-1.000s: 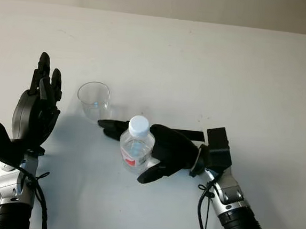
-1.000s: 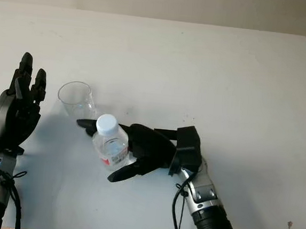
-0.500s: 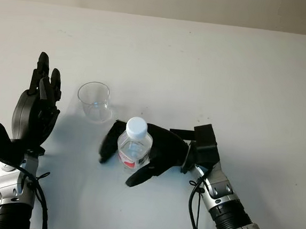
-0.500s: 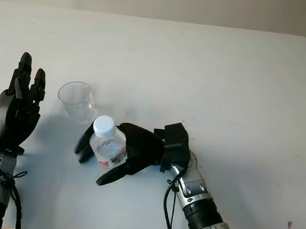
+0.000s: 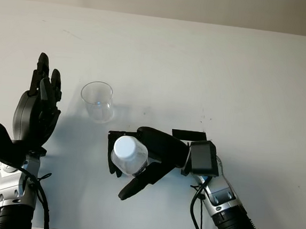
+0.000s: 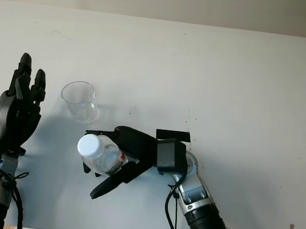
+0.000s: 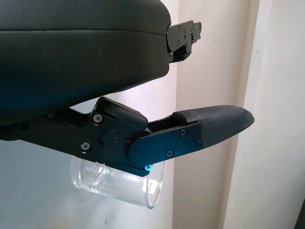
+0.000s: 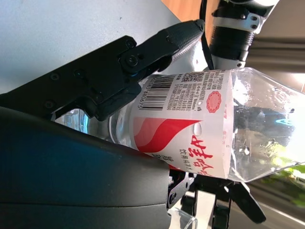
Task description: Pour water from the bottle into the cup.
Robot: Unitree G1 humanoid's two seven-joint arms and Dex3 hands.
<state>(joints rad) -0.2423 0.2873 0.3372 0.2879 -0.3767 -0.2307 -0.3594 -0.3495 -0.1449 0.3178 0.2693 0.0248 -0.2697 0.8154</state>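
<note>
The right robot hand (image 5: 138, 164) is wrapped tight around the bottle (image 5: 130, 155). The bottle is lifted off the white surface (image 5: 210, 71) and tipped, with its white cap (image 5: 124, 148) on. In the right wrist view you can see its red and white label (image 8: 183, 131). The clear cup (image 5: 98, 100) stands upright on the surface, a little beyond the bottle. The left robot hand (image 5: 35, 109) is open and held up beside the cup, not touching it.
</note>
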